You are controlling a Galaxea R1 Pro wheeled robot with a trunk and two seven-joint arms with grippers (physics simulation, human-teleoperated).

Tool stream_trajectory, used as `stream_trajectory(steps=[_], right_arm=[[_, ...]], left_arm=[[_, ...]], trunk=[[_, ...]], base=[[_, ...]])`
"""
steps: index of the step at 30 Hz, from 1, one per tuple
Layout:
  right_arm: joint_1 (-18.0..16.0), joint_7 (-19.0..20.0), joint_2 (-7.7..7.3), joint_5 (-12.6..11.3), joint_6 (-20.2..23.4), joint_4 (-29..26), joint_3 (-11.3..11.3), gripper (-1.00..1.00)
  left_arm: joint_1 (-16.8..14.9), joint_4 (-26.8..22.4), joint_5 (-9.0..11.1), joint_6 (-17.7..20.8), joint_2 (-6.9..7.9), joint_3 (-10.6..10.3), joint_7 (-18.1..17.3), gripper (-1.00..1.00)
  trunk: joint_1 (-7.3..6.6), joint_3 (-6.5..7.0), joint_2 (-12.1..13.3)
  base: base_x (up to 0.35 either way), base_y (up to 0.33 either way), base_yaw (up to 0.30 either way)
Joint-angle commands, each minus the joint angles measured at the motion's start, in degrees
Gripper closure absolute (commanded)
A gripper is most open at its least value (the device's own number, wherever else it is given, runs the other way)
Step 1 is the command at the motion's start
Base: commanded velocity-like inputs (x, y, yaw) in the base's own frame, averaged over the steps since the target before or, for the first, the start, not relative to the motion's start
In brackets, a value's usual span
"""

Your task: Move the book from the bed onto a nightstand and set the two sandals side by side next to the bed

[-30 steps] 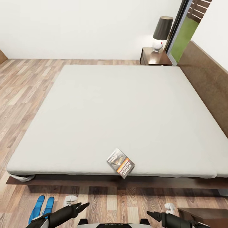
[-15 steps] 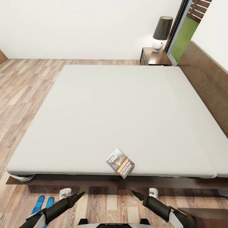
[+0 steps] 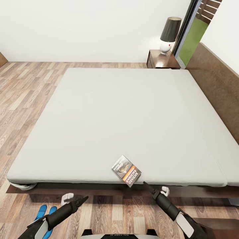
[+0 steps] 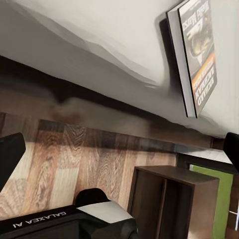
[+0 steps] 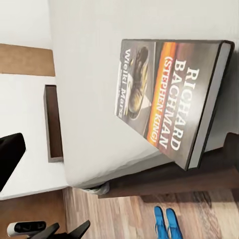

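Already side by side on the floor at 7 o'clock, the sandals (image 3: 45,214) look placed; the book (image 3: 126,171) lies unmoved on the bed (image 3: 109,116), right gripper (image 3: 146,183) near, its spread unclear.

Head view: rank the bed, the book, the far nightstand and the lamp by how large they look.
1. bed
2. lamp and nightstand: look alike, and both stand far from the camera, so unranked
3. book, though nearest
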Motion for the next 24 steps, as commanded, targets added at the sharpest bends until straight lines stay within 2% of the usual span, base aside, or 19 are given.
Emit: stream_trajectory(steps=[1,5,9,11,15,24], right_arm=[[0.0,0.2,0.11,-0.6,0.6,0.1,0.0,-1.0],[0.0,0.3,1.42,-0.8,0.6,0.1,0.3,-1.0],[0.0,0.4,5.35,-0.5,0.6,0.5,0.6,-1.0],[0.0,0.4,6.27,-0.4,0.6,0.6,0.8,-1.0],[0.0,0.4,7.59,-0.2,0.6,0.8,1.0,-1.0],[0.0,0.6,8.82,-0.1,0.6,0.8,1.0,-1.0]], left_arm=[[0.0,0.1,0.2,0.6,-0.04,0.2,-0.2,-1.0],[0.0,0.1,0.2,0.6,-0.12,0.2,-0.1,-1.0],[0.0,0.3,0.2,0.6,-0.18,0.2,0.0,-1.0],[0.0,0.3,0.2,0.6,-0.18,0.1,0.0,-1.0],[0.0,0.4,0.2,0.5,-0.25,0.1,0.1,-1.0],[0.0,0.5,0.2,0.5,-0.28,0.1,0.1,-1.0]], trunk=[[0.01,-0.03,0.0],[0.01,-0.03,0.0],[0.01,-0.03,0.0],[0.01,-0.03,0.0],[0.01,-0.03,0.0],[0.01,-0.03,0.0]], base=[[0.0,0.0,0.0],[0.0,0.0,0.0],[0.0,0.0,0.0],[0.0,0.0,0.0],[0.0,0.0,0.0],[0.0,0.0,0.0]])
